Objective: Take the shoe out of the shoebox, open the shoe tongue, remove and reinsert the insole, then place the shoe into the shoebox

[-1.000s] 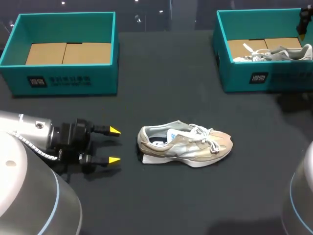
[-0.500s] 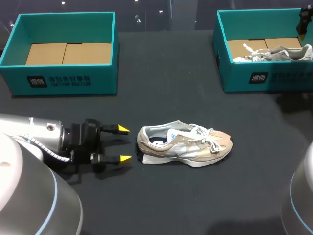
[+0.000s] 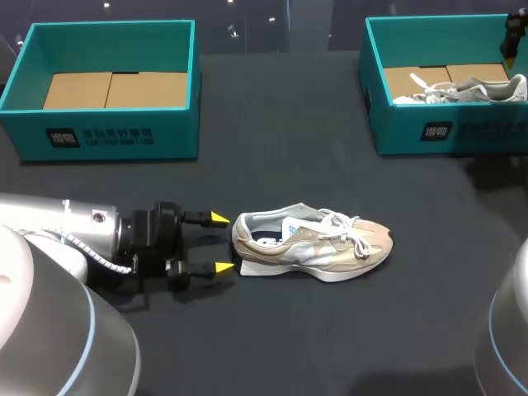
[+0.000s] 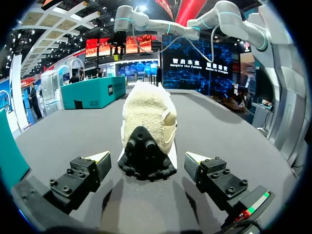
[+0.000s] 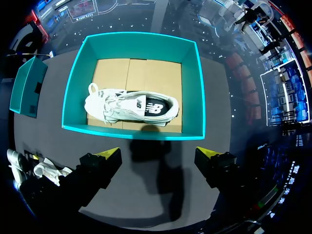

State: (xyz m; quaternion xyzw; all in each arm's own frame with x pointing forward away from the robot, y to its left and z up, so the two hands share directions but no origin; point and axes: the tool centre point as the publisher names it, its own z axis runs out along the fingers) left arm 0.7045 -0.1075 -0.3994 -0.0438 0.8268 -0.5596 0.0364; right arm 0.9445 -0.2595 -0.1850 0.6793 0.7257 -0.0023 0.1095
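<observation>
Left wrist view alone shows shoe [image 4: 146, 122] heel-on

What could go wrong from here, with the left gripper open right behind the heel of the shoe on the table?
1. The left gripper has its tips close to the heel of the shoe; a tip meeting the heel could shove the loose shoe instead of straddling it.
2. The right gripper hangs open over the right shoebox, far off, so nothing steadies the shoe if it slides or twists.
</observation>
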